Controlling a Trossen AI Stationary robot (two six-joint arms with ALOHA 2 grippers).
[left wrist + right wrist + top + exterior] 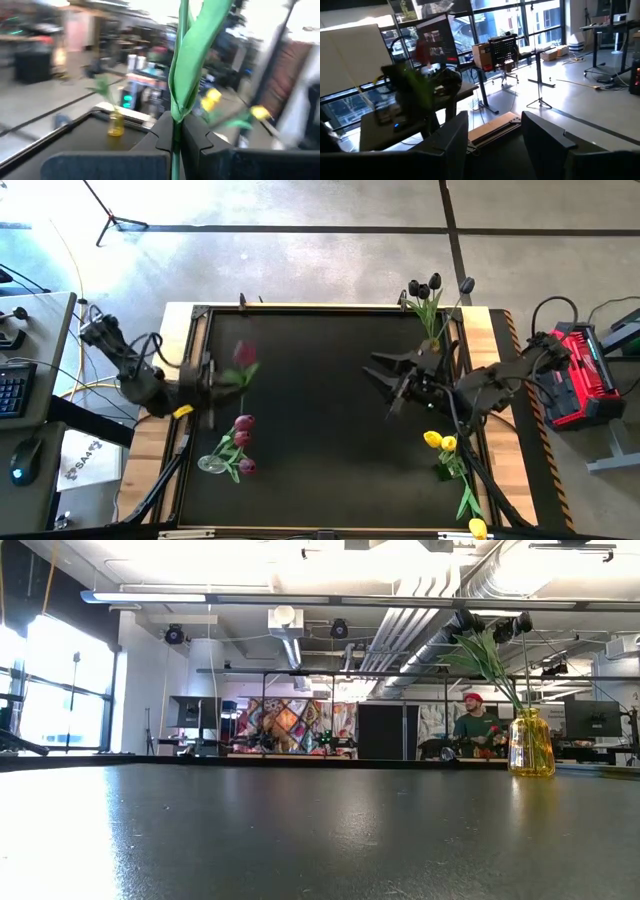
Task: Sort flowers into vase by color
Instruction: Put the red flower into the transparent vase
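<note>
My left gripper (pixel 212 383) is at the table's left edge, shut on a pink-headed tulip (pixel 244 356) with a green stem and leaf (pixel 192 55). Near it, a clear vase (pixel 212 464) holds three pink tulips (pixel 243 423). At the far right, a yellow glass vase (pixel 531 745) holds dark purple tulips (pixel 425 285). Yellow tulips (pixel 440 442) stand near the right front. My right gripper (pixel 385 385) is open right of the table's middle, with nothing between its fingers (pixel 455 140). My left gripper pinches the tulip's green stem (pixel 176 131) between its two fingers, just below the leaf. The fingers point level, from the table's left side, and lie across the stem. The flower is lifted clear of the table, its pink head (pixel 244 356) toward the far edge.
The black mat's middle (pixel 320 430) lies bare between the arms. A red box (pixel 580 375) sits off the table's right side and a desk with a keyboard (pixel 15 385) off its left. A person (pixel 475 730) sits in the room beyond the table.
</note>
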